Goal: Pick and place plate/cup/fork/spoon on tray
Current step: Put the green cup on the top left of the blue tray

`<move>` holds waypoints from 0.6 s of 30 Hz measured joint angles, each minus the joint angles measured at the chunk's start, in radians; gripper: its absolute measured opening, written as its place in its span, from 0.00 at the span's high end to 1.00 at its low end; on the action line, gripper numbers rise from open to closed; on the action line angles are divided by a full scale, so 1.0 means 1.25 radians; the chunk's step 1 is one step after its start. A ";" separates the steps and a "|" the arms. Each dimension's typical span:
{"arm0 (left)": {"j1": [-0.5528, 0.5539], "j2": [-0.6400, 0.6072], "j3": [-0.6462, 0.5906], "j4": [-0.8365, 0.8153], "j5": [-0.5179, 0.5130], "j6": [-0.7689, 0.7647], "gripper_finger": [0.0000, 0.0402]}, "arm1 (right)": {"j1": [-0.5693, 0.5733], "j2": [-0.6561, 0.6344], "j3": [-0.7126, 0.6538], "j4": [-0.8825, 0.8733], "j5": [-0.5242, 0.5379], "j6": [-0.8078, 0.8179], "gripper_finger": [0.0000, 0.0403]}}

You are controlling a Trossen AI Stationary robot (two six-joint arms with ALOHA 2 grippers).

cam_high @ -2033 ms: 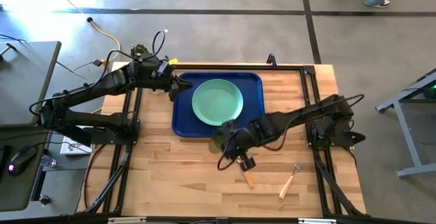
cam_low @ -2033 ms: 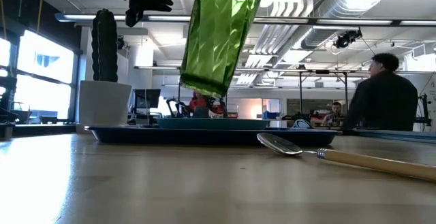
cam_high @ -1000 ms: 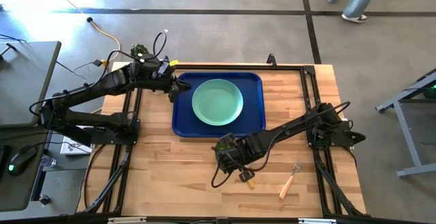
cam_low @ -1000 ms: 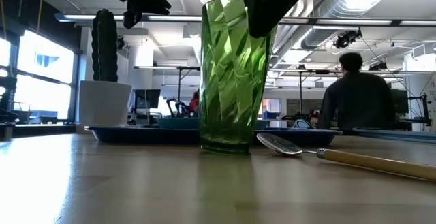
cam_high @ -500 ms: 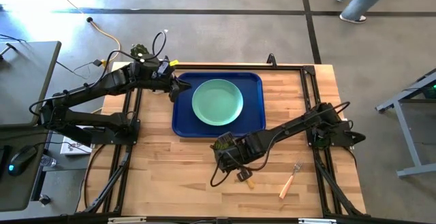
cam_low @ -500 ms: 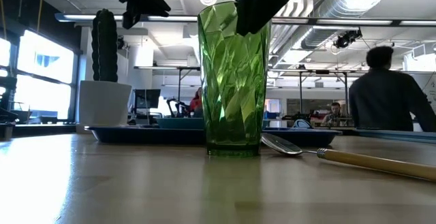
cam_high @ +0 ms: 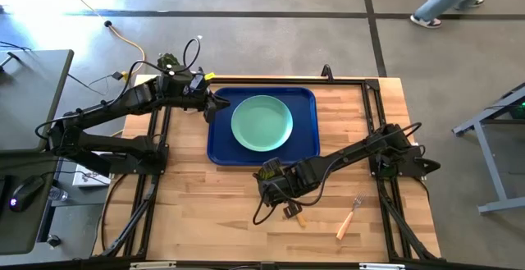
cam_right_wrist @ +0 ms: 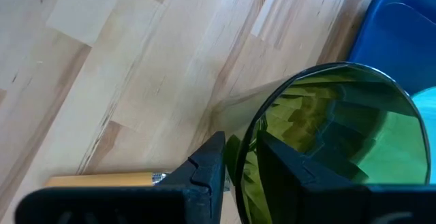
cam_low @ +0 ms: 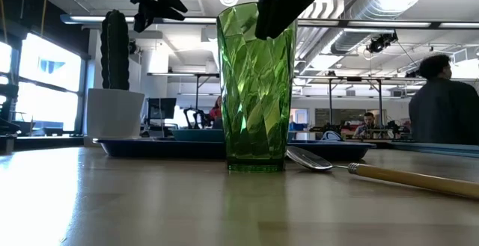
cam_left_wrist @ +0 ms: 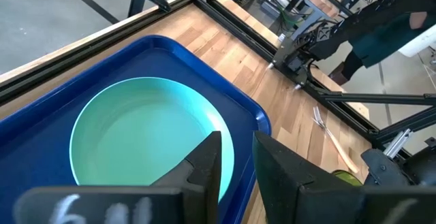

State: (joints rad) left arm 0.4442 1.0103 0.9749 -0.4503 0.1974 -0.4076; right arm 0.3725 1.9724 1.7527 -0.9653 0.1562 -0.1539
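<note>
cup [cam_low: 254, 89] upright on desk [cam_high: 205, 212] just off tray [cam_high: 220, 151], spoon [cam_low: 374, 173] beside it; right fingers [cam_right_wrist: 235, 166] straddle its rim, left fingers [cam_left_wrist: 235, 166] slightly spread over plate [cam_high: 262, 123].

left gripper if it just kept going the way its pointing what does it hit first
Most likely the plate. The left gripper hangs over the tray near its edge, its fingers a little apart and aimed down across the plate; how high it sits is hard to judge.
</note>
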 joint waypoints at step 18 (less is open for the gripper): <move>0.000 0.000 0.000 -0.002 0.001 0.000 0.70 | 0.000 -0.001 0.000 0.023 0.004 0.051 0.81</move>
State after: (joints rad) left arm 0.4442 1.0103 0.9749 -0.4522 0.1989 -0.4076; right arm 0.3726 1.9713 1.7527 -0.9360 0.1616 -0.0908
